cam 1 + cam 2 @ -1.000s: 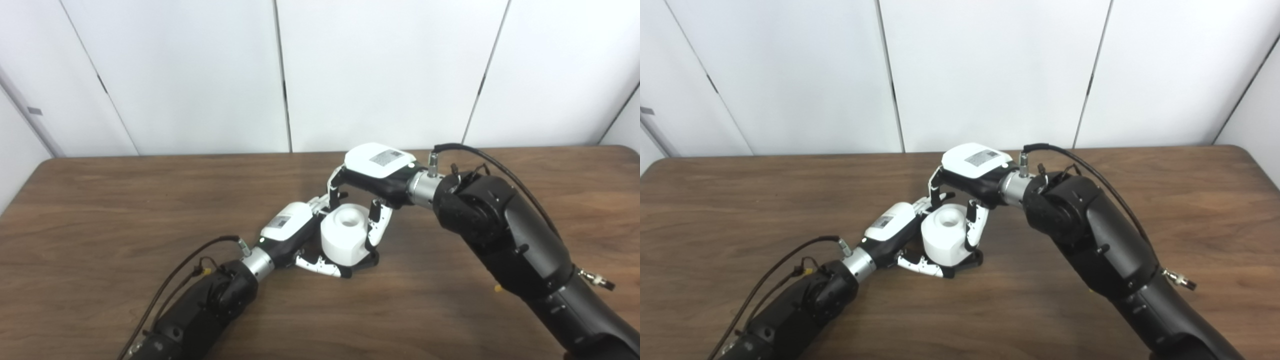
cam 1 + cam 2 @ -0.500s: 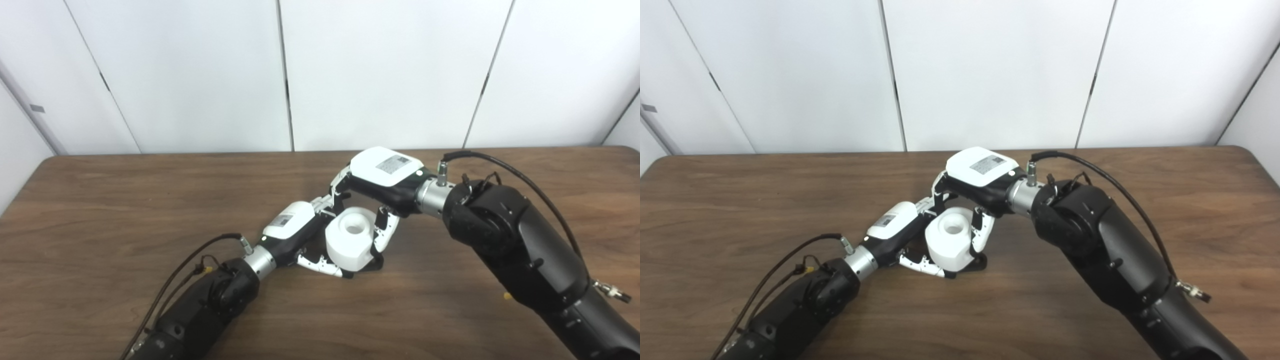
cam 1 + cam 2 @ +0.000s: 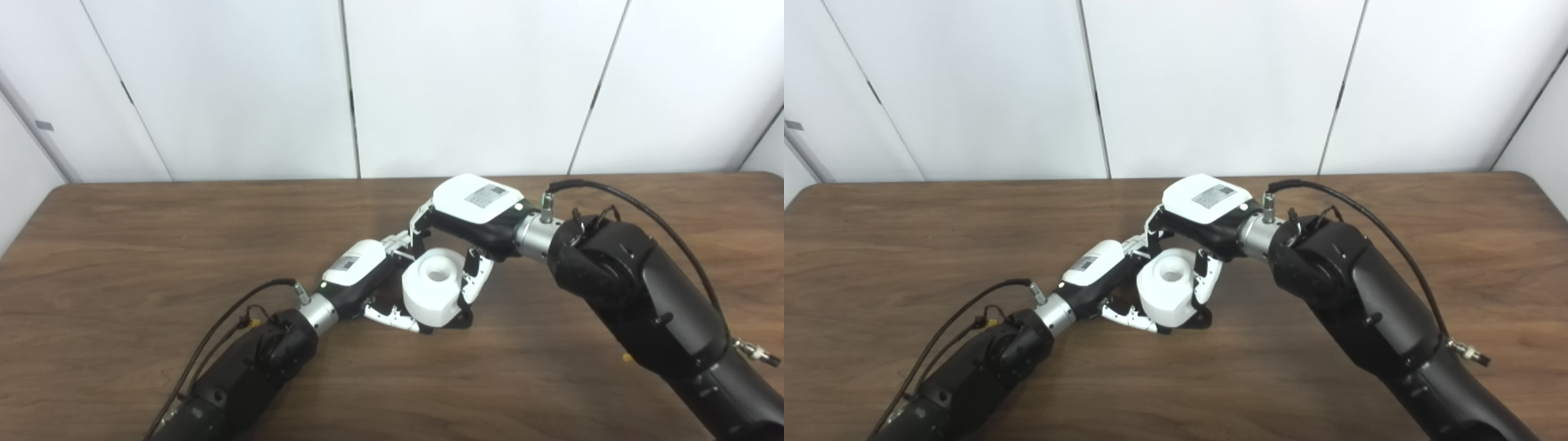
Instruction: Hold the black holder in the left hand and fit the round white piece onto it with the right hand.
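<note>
The right hand [image 3: 471, 211] is arched over the round white piece [image 3: 432, 294], with its fingers [image 3: 474, 283] pressed against the piece's right side and others bent down at its far left edge, so the piece is gripped from above. The left hand [image 3: 367, 278] is brought in low from the left, its fingers [image 3: 392, 318] curled under and around the bottom of the piece; what they close on is mostly hidden, and only a dark edge of the black holder [image 3: 456, 320] is seen beneath the piece, so its grasp cannot be told for certain. The white piece is held upright, its round hollow facing up, just above the middle of the tabletop [image 3: 122, 257]. The tabletop is of dark brown wood grain with rounded far corners. Behind it, a plain wall [image 3: 245, 86] of white panels is seen, divided by thin dark seams.
</note>
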Tool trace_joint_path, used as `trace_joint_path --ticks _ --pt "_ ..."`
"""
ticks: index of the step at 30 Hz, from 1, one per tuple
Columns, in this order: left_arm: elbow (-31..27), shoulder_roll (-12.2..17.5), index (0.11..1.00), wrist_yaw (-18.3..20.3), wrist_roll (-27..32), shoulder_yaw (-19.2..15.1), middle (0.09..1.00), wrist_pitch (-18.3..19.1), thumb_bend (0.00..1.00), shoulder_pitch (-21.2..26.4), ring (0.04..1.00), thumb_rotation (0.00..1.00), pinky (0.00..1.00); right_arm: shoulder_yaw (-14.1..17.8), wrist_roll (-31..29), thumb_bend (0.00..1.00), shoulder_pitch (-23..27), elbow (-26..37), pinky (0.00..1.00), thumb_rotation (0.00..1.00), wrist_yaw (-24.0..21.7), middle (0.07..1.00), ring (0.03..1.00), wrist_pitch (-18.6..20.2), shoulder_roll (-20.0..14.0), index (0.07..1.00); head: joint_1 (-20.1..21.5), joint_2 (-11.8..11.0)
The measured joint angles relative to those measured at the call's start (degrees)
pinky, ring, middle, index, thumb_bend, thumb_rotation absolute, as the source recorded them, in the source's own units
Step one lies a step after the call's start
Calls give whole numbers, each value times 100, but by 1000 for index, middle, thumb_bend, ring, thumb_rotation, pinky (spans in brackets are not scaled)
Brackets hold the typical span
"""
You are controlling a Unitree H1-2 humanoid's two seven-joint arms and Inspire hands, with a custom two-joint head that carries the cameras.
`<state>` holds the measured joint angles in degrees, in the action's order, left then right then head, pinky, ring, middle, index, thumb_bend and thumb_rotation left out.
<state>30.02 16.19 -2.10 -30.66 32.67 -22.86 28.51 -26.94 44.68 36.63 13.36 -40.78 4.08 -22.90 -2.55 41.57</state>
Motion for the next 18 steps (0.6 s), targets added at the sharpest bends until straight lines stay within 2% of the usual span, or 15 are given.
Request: trace_joint_path --ticks 18 --pt "-2 0 479 85 53 -15 982 1 523 11 1000 74 1000 70 -19 524 -31 -2 857 139 -2 752 816 45 11 480 9 0"
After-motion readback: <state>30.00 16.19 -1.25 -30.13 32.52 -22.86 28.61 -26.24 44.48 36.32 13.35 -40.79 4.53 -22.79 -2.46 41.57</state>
